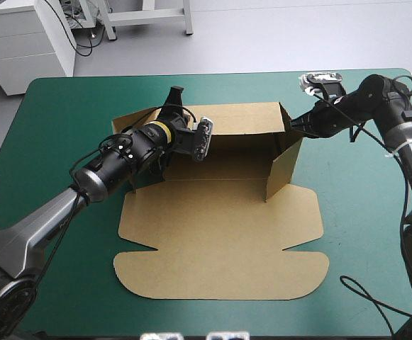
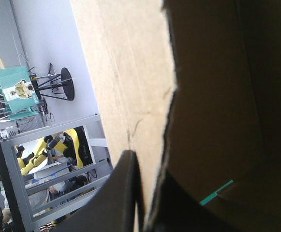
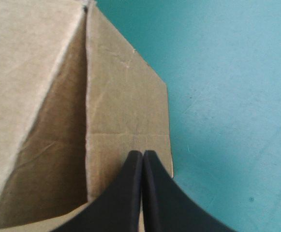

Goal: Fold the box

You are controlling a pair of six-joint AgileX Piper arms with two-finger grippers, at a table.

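High view: box (image 1: pixel 220 241), brown and part-formed, lying on the teal-green cover (image 1: pixel 354 234), which shows on every side of it. The back wall (image 1: pixel 241 117) stands upright. The lid lies flat on the near side of that wall, and a side wall (image 1: pixel 284 166) rises at its right end.

My left gripper (image 1: pixel 175 99) is at the back wall's left end. Its fingers are all but closed, with the board's edge pinched between them (left wrist view). My right gripper (image 1: pixel 296 125) meets the back wall's right end from outside. Its fingers are clenched to one point, tip against a creased flap (image 3: pixel 128 106) (right wrist view). I judge that it presses rather than grips.

Step in hand, as I judge it, is squaring that right corner. The left pinch should hold firm so the back wall stands true. The right tip should push square along the crease, so the flap tucks instead of buckling.

Contents: nothing shows in the tray in front of the back wall, though my left arm hides its left end.
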